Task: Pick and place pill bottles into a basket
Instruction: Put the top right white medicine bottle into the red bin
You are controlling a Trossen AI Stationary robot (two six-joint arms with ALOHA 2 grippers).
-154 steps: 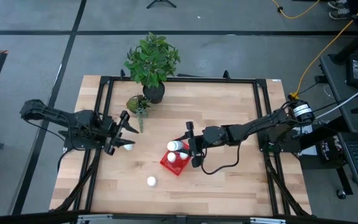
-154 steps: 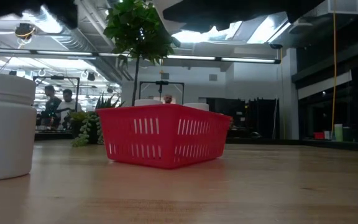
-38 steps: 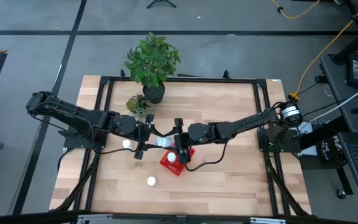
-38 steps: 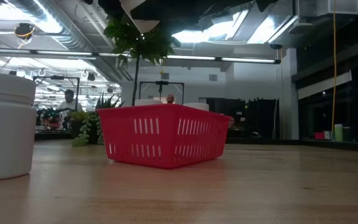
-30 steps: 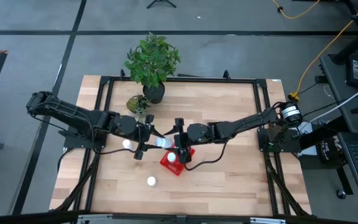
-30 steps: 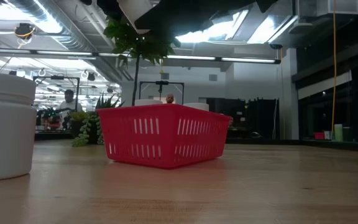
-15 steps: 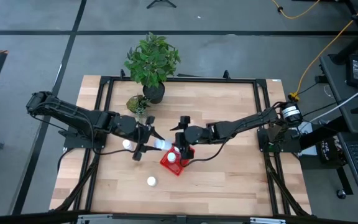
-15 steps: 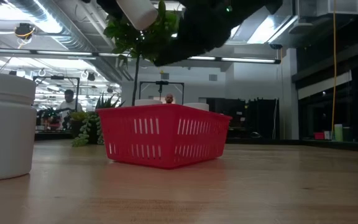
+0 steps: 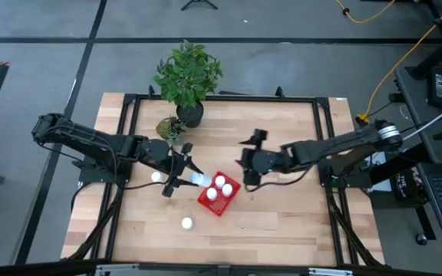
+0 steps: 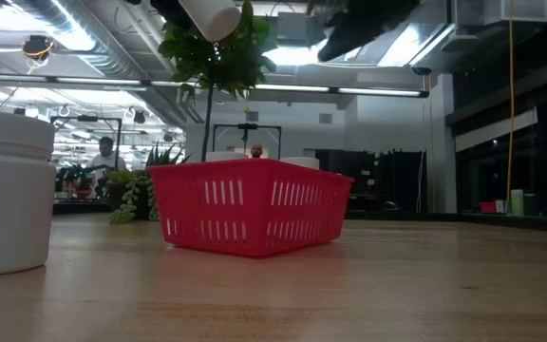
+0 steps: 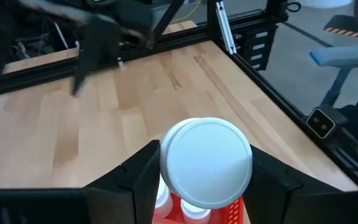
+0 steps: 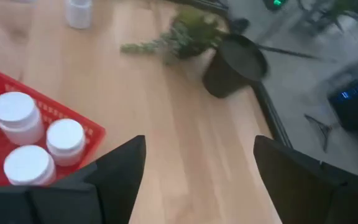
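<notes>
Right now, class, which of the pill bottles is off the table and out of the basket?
The pill bottle clamped in the left gripper, held in the air just beside the basket. Three others stand inside the basket, and two rest on the table.

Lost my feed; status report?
Left end effector shut on pill bottle beside basket. Right end effector open, empty. Nothing blocking.

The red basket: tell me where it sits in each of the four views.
High view: red basket at table centre, right of the left hand.
Low view: basket left of centre, standing on the wood.
Left wrist view: only its rim shows, below the held pill bottle.
Right wrist view: at the left edge.
Shared landmark: the bottles inside.
</notes>
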